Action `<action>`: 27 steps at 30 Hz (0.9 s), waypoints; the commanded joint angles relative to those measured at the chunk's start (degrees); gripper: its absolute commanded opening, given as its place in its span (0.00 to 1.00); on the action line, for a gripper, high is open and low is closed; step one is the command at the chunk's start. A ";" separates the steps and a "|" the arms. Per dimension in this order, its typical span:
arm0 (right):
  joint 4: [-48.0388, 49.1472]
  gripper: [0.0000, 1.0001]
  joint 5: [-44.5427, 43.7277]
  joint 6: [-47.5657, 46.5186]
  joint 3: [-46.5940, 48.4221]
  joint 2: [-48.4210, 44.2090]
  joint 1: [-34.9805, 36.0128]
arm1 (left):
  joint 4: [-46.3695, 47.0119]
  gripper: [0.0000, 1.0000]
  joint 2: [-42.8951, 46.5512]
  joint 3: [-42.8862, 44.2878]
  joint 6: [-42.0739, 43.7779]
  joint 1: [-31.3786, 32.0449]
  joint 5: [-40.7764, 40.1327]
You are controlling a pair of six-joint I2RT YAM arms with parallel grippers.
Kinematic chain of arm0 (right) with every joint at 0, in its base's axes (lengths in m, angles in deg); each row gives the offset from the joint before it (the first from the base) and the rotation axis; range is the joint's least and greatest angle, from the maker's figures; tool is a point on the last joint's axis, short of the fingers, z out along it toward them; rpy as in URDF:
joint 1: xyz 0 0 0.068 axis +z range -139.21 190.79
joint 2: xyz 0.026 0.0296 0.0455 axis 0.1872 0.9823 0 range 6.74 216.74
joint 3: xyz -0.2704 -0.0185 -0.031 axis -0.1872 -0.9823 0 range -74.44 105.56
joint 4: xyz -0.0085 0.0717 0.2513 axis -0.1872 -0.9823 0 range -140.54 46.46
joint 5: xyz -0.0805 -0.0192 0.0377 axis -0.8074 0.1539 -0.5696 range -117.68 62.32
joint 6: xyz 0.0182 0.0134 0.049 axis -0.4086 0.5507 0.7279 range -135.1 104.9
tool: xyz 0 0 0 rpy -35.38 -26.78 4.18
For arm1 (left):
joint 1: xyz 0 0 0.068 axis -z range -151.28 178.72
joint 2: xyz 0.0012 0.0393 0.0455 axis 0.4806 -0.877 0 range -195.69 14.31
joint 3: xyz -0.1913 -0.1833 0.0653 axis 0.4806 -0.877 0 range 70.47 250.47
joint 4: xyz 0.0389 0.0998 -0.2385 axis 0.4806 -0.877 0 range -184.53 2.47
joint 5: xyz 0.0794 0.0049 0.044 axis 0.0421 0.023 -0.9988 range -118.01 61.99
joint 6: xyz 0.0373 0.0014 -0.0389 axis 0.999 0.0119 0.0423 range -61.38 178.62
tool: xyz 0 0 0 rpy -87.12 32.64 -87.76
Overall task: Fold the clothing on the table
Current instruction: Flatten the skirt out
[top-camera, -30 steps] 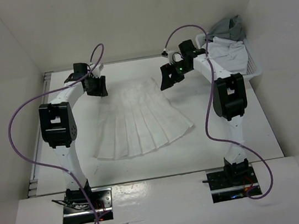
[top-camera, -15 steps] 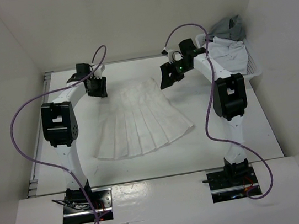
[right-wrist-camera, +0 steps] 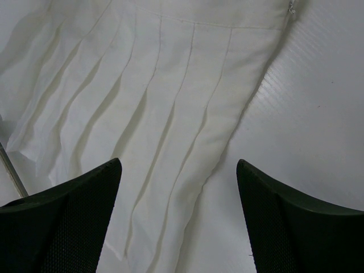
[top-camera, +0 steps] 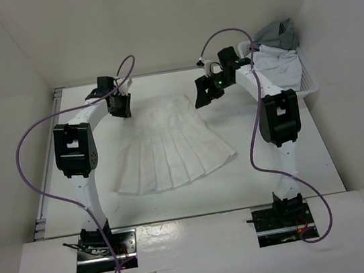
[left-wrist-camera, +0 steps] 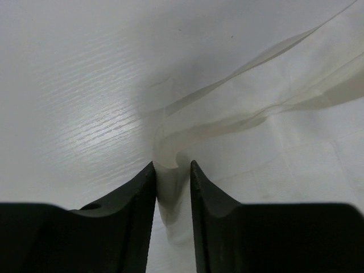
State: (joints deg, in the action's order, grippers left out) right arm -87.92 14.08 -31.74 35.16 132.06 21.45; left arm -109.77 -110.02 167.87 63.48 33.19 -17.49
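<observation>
Your left gripper (left-wrist-camera: pixel 172 166) sits at the left waist corner of the skirt (top-camera: pixel 170 145). Its jaws are clenched on a small raised fold of the thin white fabric, and the wrist view shows cloth filling the narrow gap between the fingers. The skirt lies fanned out flat on the table (top-camera: pixel 276 177), with the narrow waist away from the arm bases and the wide hem toward them. Its pleats run straight, and no fold has been made yet. Your right gripper (right-wrist-camera: pixel 177 164) hangs over the skirt's right waist corner with its jaws spread wide, nothing between them, and it seems clear of the cloth. Well to the right of the skirt, a basket (top-camera: pixel 306 81) holds a plain white garment (top-camera: pixel 277 62) and a grey garment (top-camera: pixel 279 31); leave those alone. I judge you are at the opening grasp of the first fold. Next, bring the right gripper down onto its corner and pinch there too. Then lift both corners together and carry the waist toward the hem, keeping the cloth taut so the pleats do not skew.
</observation>
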 commanded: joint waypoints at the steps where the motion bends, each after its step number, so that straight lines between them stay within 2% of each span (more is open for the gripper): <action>1: -0.18 0.86 0.25 -0.93 2.46 1.06 0.51 | 0.44 0.34 0.14 0.86 2.16 0.01 1.60; 4: 0.35 0.86 1.57 -0.32 4.47 3.17 0.51 | 0.44 0.26 0.14 0.33 2.70 -0.60 4.31; 10: -2.90 0.84 4.73 0.21 16.77 10.73 0.51 | -1.84 0.22 0.14 0.33 4.45 -2.18 10.64; 13: -6.32 0.83 6.22 0.74 27.81 16.08 0.51 | -4.73 0.22 0.14 0.94 5.86 -3.41 14.34; 16: -7.91 0.83 6.23 0.74 34.34 20.84 1.12 | -7.28 0.21 -0.47 2.08 7.70 -4.11 17.94; 20: -9.85 0.83 6.23 -0.06 39.89 24.70 1.83 | -10.89 0.21 -2.31 3.58 10.16 -5.25 23.91; 27: -12.92 0.81 6.85 -1.72 47.62 32.78 2.97 | -14.59 0.21 -3.46 4.99 12.62 -5.26 25.95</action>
State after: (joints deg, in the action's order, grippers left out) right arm -96.95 19.63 -31.92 78.52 161.98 23.74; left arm -121.55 -112.84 171.24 73.08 27.84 4.13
